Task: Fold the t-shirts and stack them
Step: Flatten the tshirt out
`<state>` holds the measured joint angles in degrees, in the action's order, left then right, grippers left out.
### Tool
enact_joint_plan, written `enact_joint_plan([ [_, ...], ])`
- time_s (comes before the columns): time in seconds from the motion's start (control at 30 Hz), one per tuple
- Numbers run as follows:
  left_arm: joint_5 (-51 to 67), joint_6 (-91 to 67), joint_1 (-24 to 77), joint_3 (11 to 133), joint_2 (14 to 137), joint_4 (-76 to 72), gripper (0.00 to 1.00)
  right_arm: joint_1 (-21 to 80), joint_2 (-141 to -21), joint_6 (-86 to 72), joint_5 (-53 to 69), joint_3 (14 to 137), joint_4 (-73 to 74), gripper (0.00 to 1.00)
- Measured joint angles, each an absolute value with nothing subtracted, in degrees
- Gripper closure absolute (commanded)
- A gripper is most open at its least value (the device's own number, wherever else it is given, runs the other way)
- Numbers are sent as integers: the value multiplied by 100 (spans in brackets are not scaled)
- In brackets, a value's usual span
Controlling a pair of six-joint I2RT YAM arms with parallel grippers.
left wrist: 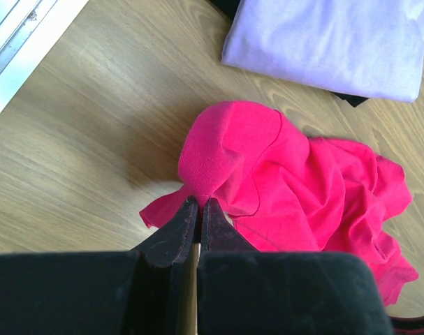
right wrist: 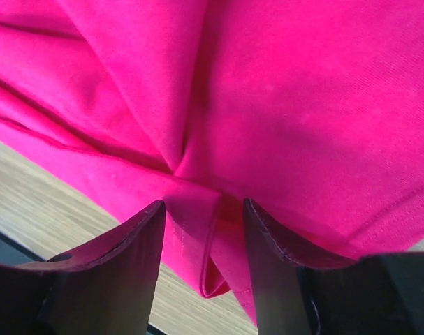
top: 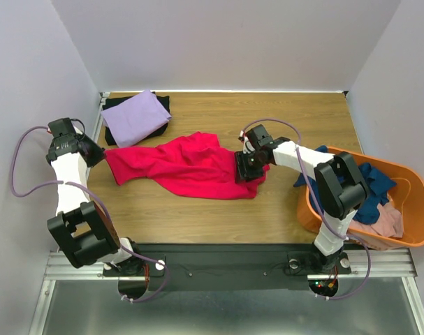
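Observation:
A crimson-pink t-shirt [top: 184, 164] lies crumpled and stretched across the middle of the table. My left gripper [top: 102, 156] is shut on its left end; the left wrist view shows the jaws [left wrist: 200, 201] pinching a peak of the shirt [left wrist: 302, 188]. My right gripper [top: 250, 167] is at the shirt's right end. In the right wrist view its jaws [right wrist: 203, 202] stand apart, with a loose hem fold of the shirt [right wrist: 288, 91] hanging between them. A folded lavender t-shirt [top: 133, 117] lies on a black one [top: 163, 105] at the back left.
An orange tub [top: 306, 209] stands at the right front, holding a navy shirt [top: 372, 185] and a dusty pink one [top: 386, 220]. The lavender shirt [left wrist: 330, 42] also shows in the left wrist view. Walls close in the table at the left, back and right.

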<state>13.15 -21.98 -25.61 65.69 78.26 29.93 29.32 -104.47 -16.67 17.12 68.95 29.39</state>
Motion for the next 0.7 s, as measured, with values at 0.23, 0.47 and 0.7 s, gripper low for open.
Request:
enact_joint_plan([
  [0.23, 1330, -2185, -2561, 6525, 7802, 2989, 100, 2934, -10460, -1579, 2049, 6895, 2880, 59],
  [0.47, 1332, -2187, -2561, 6482, 7791, 2982, 100, 2934, -10460, -1559, 2322, 6799, 2814, 71],
  [0.7, 1341, -2187, -2561, 6473, 7791, 2982, 100, 2934, -10460, -1575, 2364, 6744, 2803, 100],
])
